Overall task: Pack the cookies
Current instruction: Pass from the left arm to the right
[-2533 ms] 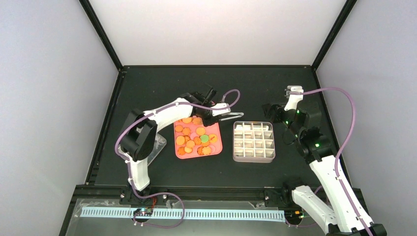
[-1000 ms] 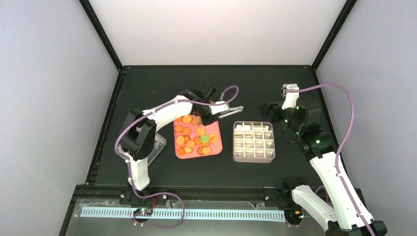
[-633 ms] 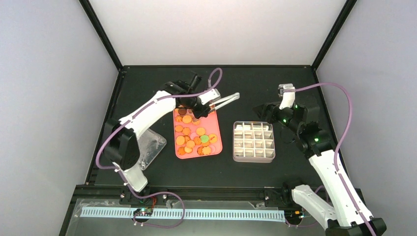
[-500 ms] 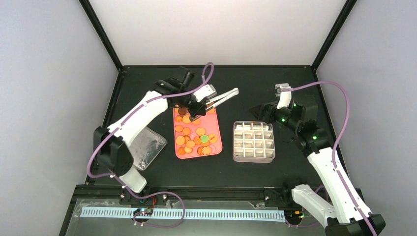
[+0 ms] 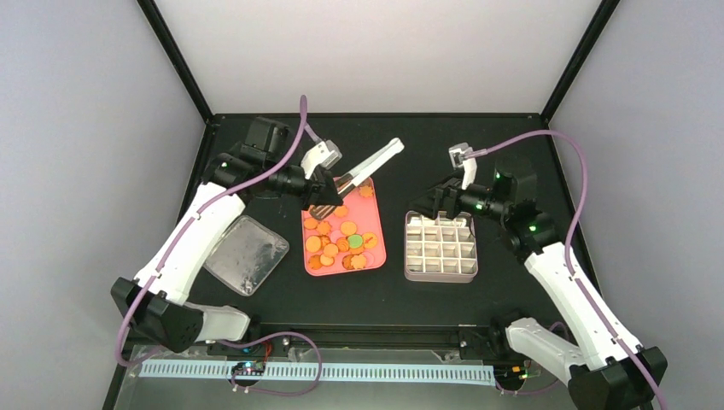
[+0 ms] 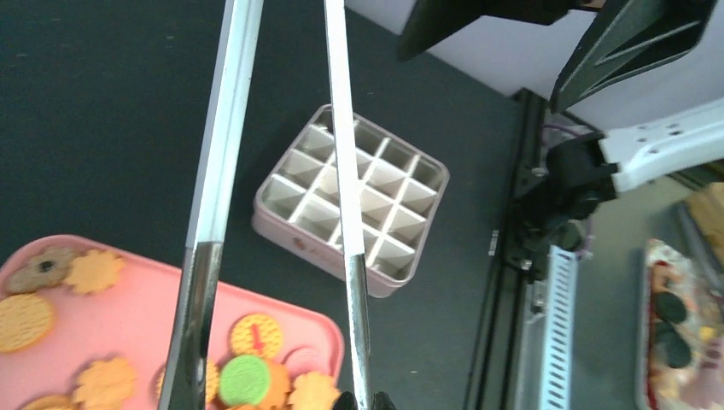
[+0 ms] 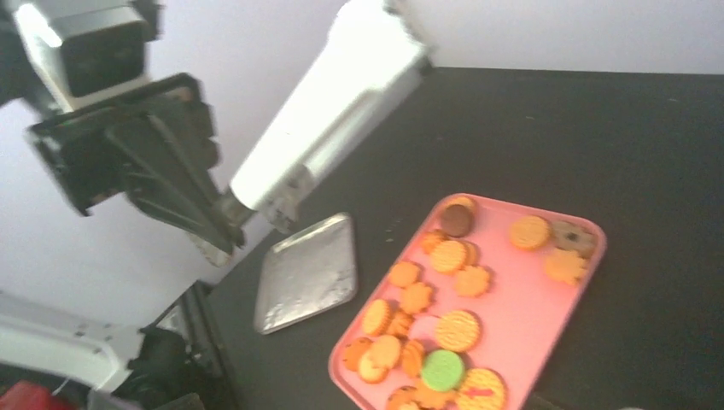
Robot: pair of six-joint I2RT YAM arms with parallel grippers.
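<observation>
Near the front edge of the table (image 5: 418,137), toward its left side, a metal lid (image 5: 246,254) lies flat, set out of the way. Beside it at mid-table the cookies (image 5: 341,248) sit heaped on a pink tray (image 5: 381,224), most at its near end and a few by its far corners. None shows in the divided box (image 5: 440,276) just right of the tray, so packing appears not yet begun. Over the tray's far end the left gripper (image 5: 326,192) is clamped tight on the head end of the metal tongs (image 5: 371,162). Their two blades stand spread and slant down toward the tray, clear of any cookie, likely lifted for re-aiming or a handover. Above the box's far-left corner the right gripper (image 5: 427,203) hangs with jaws spread wide and nothing between them, turned toward the tongs, seemingly ready to receive them.
</observation>
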